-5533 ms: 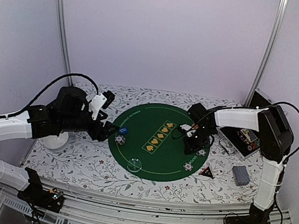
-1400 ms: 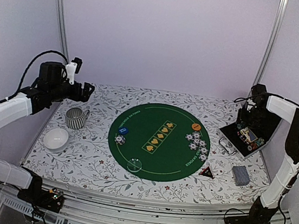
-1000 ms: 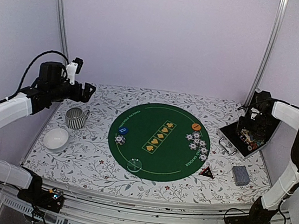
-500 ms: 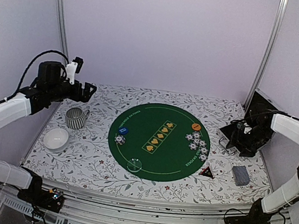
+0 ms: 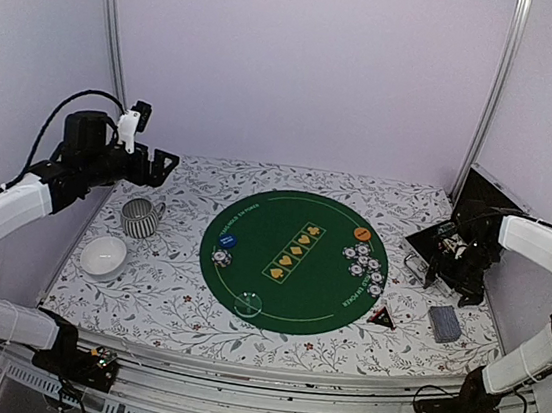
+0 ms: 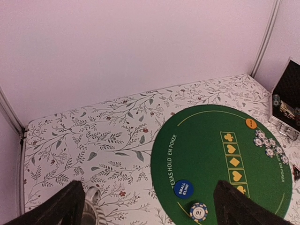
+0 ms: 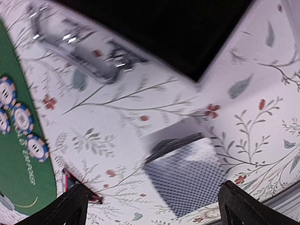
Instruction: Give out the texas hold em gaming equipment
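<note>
over the far left side of the table, your left gripper (image 5: 159,163) hangs in the air above the striped mug (image 5: 139,217). its jaws are spread wide with nothing between them. in the left wrist view its dark fingers (image 6: 56,206) sit at the bottom corners, well apart. the white bowl (image 5: 104,256) lies nearer you than the mug.

on the left half of the green mat (image 5: 295,295) you have the blue button (image 5: 229,241) with a single chip (image 5: 220,257) just beside it. near the mat's right edge, the orange button (image 5: 361,233) sits with a cluster of chips (image 5: 364,263) just beside it on the near side. a pale round disc (image 5: 248,304) lies at the near rim of the mat.

off the mat on the right, your right gripper (image 5: 455,281) points down at the table between the open black case (image 5: 483,202) and the deck of cards (image 5: 444,324). its jaws stand wide too and hold nothing. in the right wrist view the deck lies flat on the cloth, seen between the two finger tips (image 7: 70,206). a small triangular marker (image 5: 381,318) lies between the deck and the mat.
</note>
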`<state>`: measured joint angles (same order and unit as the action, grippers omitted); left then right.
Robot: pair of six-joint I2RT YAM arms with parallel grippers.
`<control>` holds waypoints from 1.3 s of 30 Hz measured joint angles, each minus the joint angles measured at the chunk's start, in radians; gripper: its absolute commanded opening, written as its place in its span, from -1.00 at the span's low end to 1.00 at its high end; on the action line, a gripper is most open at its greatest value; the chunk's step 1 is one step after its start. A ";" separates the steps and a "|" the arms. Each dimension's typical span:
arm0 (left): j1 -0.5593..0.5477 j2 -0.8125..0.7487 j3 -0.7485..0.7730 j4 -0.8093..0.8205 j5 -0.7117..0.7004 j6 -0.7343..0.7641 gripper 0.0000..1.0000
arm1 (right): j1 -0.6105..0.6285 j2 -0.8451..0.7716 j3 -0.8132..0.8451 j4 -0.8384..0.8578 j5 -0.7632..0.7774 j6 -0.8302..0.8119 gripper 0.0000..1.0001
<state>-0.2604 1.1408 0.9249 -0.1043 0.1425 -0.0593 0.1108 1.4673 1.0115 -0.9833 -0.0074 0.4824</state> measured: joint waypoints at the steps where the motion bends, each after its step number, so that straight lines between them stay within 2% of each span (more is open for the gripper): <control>1: 0.000 -0.004 0.000 0.001 0.006 -0.001 0.96 | -0.038 -0.002 -0.017 0.005 0.007 0.008 0.98; 5: 0.000 -0.020 -0.001 0.006 0.034 -0.006 0.96 | -0.160 -0.026 -0.056 0.008 0.020 0.048 0.98; 9: 0.000 -0.038 -0.002 0.014 0.060 -0.019 0.96 | -0.188 -0.085 -0.007 0.013 -0.007 0.051 0.98; 14: 0.000 -0.059 -0.010 0.023 0.091 -0.021 0.96 | -0.186 -0.025 0.233 0.065 -0.057 -0.147 0.98; 17: 0.000 -0.069 -0.010 0.025 0.107 -0.019 0.96 | -0.184 -0.028 0.276 0.160 -0.068 -0.352 0.98; 20: 0.000 -0.078 -0.010 0.024 0.112 -0.015 0.96 | -0.183 -0.052 0.237 0.192 -0.087 -0.570 0.98; 24: 0.000 -0.087 -0.010 0.024 0.112 -0.008 0.96 | -0.164 -0.130 0.043 0.191 -0.075 -0.824 0.98; 27: 0.000 -0.088 -0.010 0.024 0.113 -0.008 0.96 | -0.134 -0.175 -0.100 0.156 -0.057 -0.949 0.98; 30: 0.000 -0.088 -0.010 0.024 0.126 -0.008 0.96 | -0.122 -0.197 -0.171 0.110 -0.051 -1.025 0.97; 34: 0.000 -0.089 -0.010 0.024 0.146 -0.008 0.96 | -0.123 -0.189 -0.182 0.106 -0.040 -1.054 0.98; 39: 0.000 -0.097 -0.010 0.025 0.162 -0.008 0.96 | -0.123 -0.106 -0.182 0.101 -0.028 -1.059 0.98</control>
<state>-0.2604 1.0435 0.9150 -0.0795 0.3046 -0.0669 -0.0120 1.3617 0.8295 -0.8822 -0.0357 -0.5770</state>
